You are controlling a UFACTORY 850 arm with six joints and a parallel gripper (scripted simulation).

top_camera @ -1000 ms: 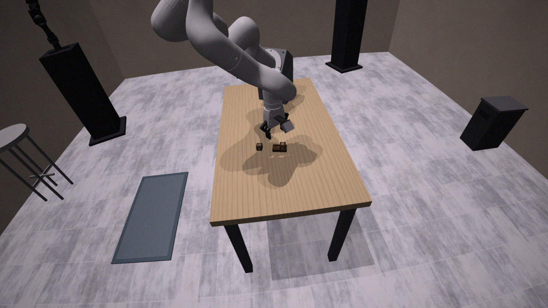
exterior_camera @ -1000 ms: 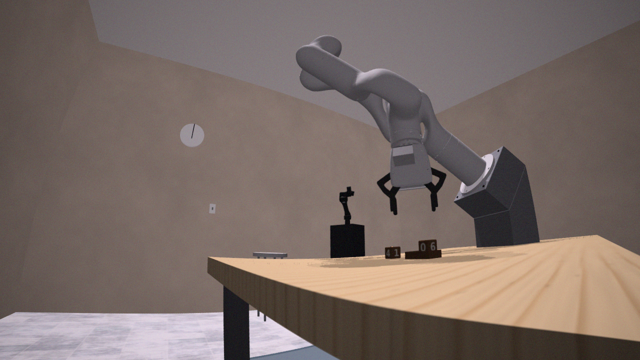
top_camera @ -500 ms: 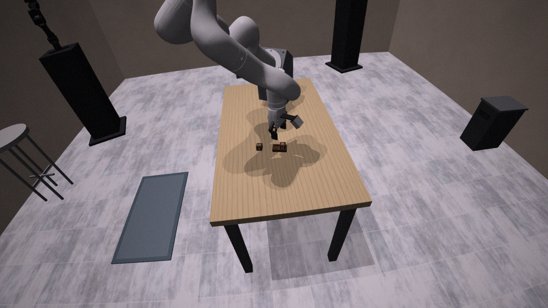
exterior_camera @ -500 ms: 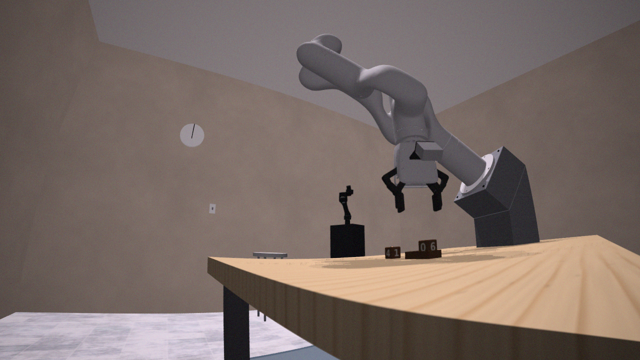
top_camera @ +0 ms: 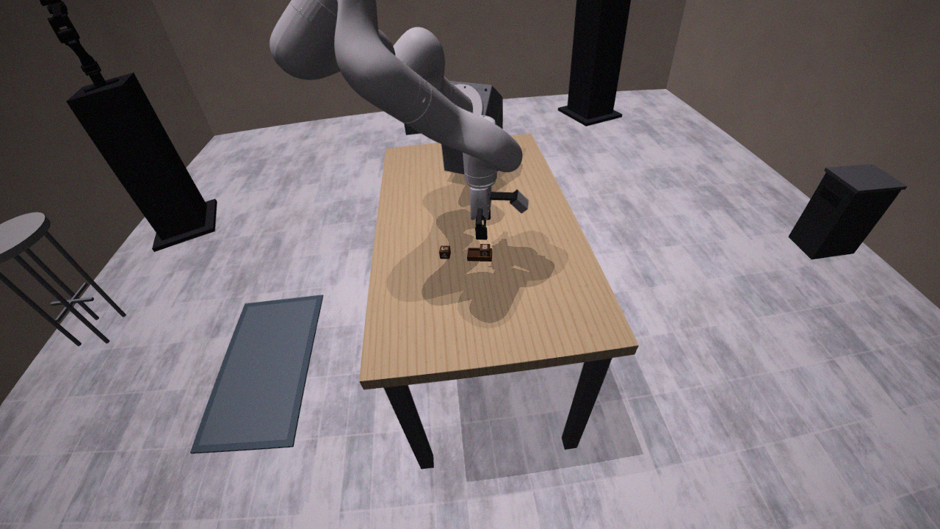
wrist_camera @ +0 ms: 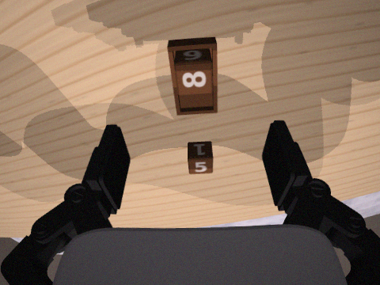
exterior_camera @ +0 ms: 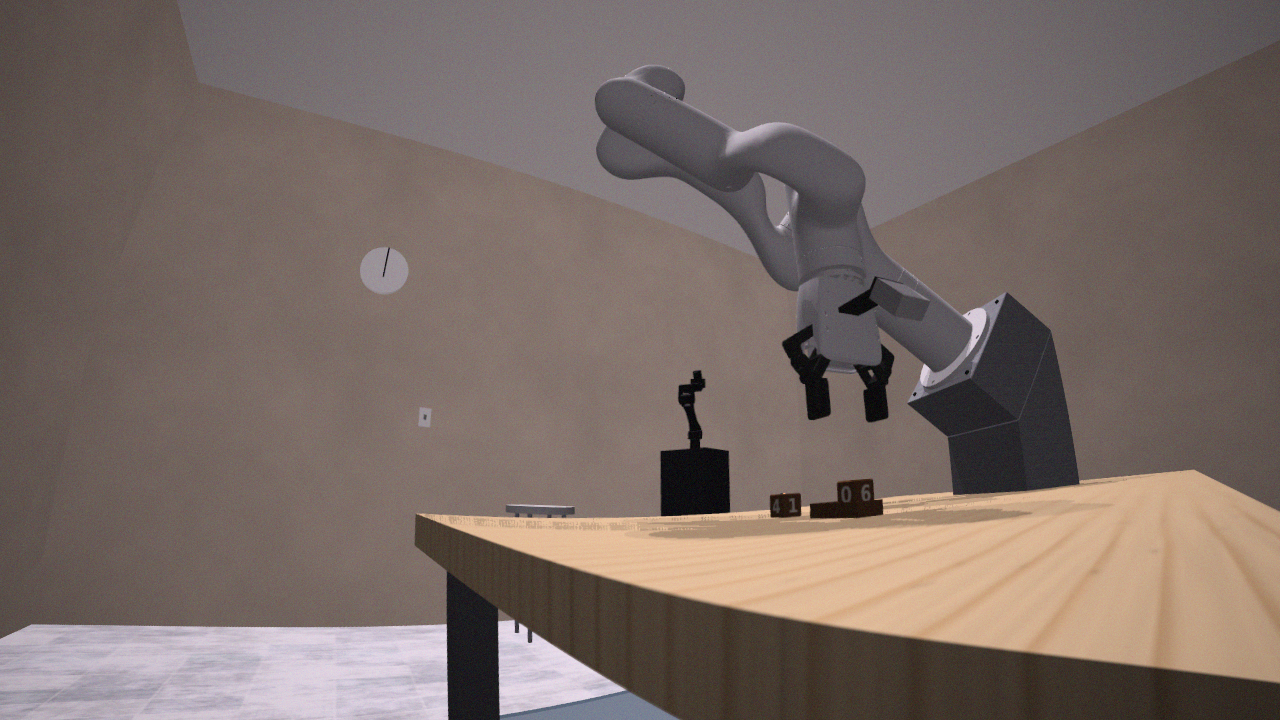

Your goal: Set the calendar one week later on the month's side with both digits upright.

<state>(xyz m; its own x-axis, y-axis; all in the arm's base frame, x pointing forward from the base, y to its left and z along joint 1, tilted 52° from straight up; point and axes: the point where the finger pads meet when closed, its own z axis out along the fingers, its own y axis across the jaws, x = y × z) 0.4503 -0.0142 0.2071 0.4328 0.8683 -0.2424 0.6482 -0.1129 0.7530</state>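
brown tray (top_camera: 470, 258) (exterior_camera: 827, 511) (wrist_camera: 177, 104) on the table (top_camera: 420, 342) (exterior_camera: 895, 573) (wrist_camera: 59, 198), away from its edges, one block (top_camera: 485, 249) (exterior_camera: 854, 491) (wrist_camera: 195, 79) inside, other block (top_camera: 444, 251) (exterior_camera: 785, 505) (wrist_camera: 200, 158) outside, robot hand (top_camera: 482, 233) (exterior_camera: 846, 413) (wrist_camera: 195, 139) wide open

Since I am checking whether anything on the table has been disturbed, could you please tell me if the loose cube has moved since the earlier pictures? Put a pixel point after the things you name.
No, the loose cube (top_camera: 444, 251) (exterior_camera: 785, 505) (wrist_camera: 200, 157) sits in the same place beside the tray (top_camera: 476, 257) (exterior_camera: 827, 510) (wrist_camera: 197, 112).
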